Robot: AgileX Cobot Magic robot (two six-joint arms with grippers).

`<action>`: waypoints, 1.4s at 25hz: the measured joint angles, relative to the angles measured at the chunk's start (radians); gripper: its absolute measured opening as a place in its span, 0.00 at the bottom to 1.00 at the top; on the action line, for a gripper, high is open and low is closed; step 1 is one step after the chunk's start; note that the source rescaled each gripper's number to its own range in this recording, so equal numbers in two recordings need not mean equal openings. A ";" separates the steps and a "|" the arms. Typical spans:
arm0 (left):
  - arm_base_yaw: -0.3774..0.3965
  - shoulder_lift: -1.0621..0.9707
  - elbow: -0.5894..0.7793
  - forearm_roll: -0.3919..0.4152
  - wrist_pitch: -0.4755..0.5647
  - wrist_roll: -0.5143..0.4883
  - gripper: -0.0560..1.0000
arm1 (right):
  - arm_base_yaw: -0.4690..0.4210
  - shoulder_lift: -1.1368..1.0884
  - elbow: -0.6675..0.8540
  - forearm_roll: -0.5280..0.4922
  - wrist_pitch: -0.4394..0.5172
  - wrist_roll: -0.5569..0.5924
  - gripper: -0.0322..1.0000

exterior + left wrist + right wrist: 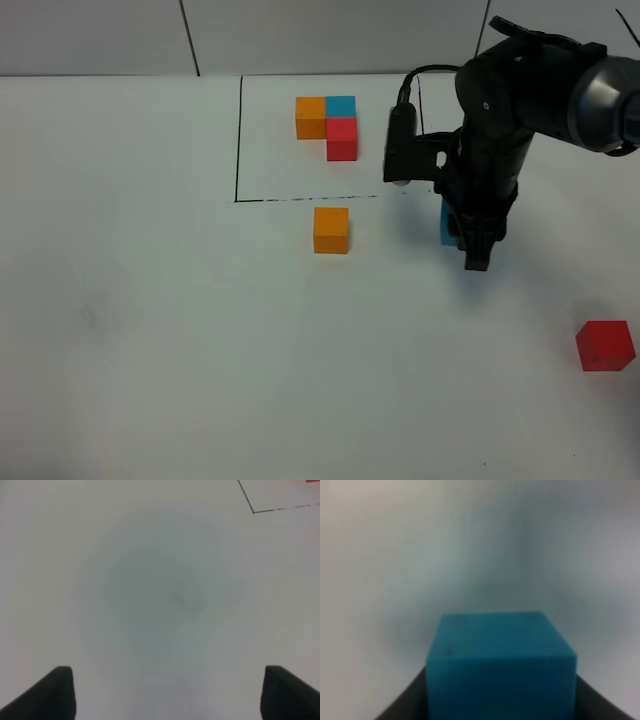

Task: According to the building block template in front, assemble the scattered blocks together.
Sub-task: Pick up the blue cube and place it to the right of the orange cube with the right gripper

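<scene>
Matt teal-blue cube (500, 665), matt orange cube (331, 229), smooth white table (150, 300)

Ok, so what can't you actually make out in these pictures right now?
1. Teal-blue block: in the exterior high view the right arm covers all but a sliver.
2. Its underside: cut off by the right wrist view's edge, so lifted or resting is unclear.
3. Left arm: outside the exterior high view; the left wrist view shows only its blurred jaws.
4. Red sliver: cut by the left wrist view's edge, unidentifiable.

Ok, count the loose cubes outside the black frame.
3: orange cube just outside the frame; teal cube held in the right gripper; red cube far right.
</scene>
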 joint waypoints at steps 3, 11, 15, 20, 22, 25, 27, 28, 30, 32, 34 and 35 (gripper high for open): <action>0.000 0.000 0.000 0.000 0.000 0.000 0.73 | 0.000 0.062 -0.090 0.053 0.044 -0.037 0.04; 0.000 0.000 0.000 0.000 0.000 0.000 0.73 | 0.004 0.194 -0.222 0.113 0.045 -0.148 0.04; 0.000 0.000 0.000 0.000 0.000 0.000 0.73 | 0.005 0.212 -0.223 0.146 -0.014 -0.177 0.04; 0.000 0.000 0.000 0.000 -0.001 0.000 0.73 | 0.005 0.235 -0.233 0.175 -0.038 -0.185 0.04; 0.000 0.000 0.000 0.000 -0.001 -0.001 0.73 | 0.005 0.251 -0.245 0.190 -0.040 -0.185 0.04; 0.000 0.000 0.000 0.000 -0.001 -0.001 0.73 | 0.005 0.279 -0.261 0.215 -0.043 -0.186 0.04; 0.000 0.000 0.000 0.000 -0.001 -0.001 0.73 | 0.005 0.285 -0.261 0.226 -0.045 -0.186 0.04; 0.000 0.000 0.000 0.000 -0.001 -0.001 0.73 | 0.005 0.290 -0.261 0.230 -0.045 -0.185 0.04; 0.000 0.000 0.000 0.000 -0.001 -0.001 0.73 | 0.005 0.295 -0.261 0.233 -0.045 -0.178 0.04; 0.000 0.000 0.000 0.000 -0.001 -0.001 0.73 | 0.005 0.295 -0.261 0.241 -0.045 -0.173 0.04; 0.000 0.000 0.000 0.000 -0.001 -0.001 0.73 | 0.009 0.298 -0.262 0.248 -0.045 -0.169 0.04; 0.000 0.000 0.000 0.000 -0.001 -0.001 0.73 | 0.012 0.302 -0.264 0.248 -0.045 -0.168 0.04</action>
